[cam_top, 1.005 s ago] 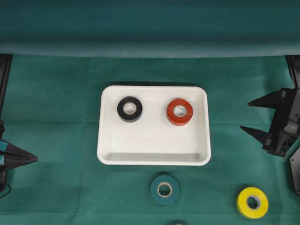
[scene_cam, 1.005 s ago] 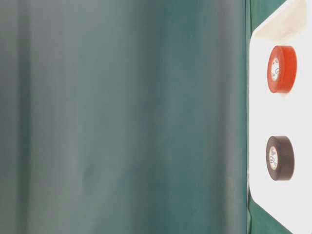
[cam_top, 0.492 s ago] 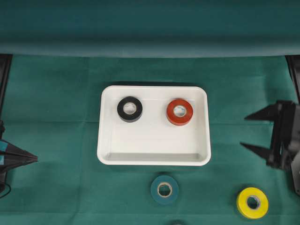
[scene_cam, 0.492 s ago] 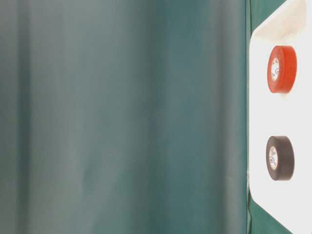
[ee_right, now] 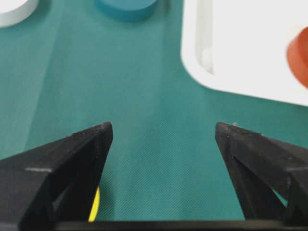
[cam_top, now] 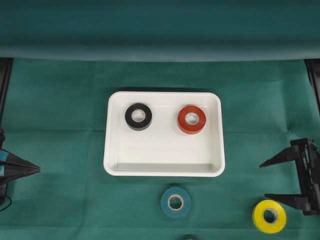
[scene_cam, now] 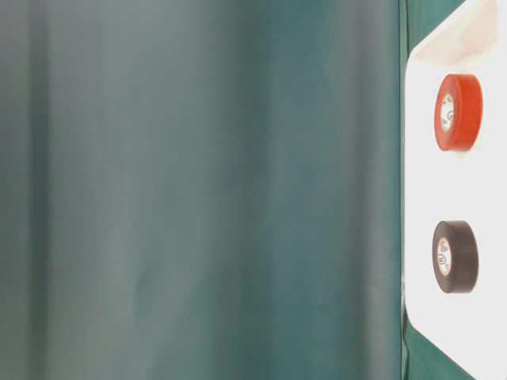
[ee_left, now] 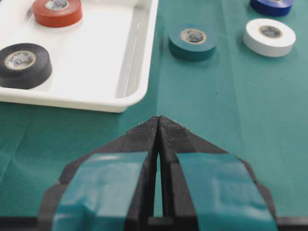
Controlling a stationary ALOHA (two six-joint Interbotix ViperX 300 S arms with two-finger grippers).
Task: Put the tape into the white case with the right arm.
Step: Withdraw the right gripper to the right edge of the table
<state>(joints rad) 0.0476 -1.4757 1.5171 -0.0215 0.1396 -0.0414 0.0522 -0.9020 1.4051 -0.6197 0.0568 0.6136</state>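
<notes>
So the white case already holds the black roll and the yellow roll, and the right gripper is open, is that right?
Not quite. The white case holds the black roll and a red roll, as the overhead view shows. The yellow roll lies on the cloth outside it, by the right gripper, which is open.

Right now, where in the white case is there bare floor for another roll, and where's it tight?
The white case is free along its whole front half, between the two rolls and the front rim, and also in the gap between the black tape and the red tape. It is crowded along the back, where both rolls sit near the far rim.
</notes>
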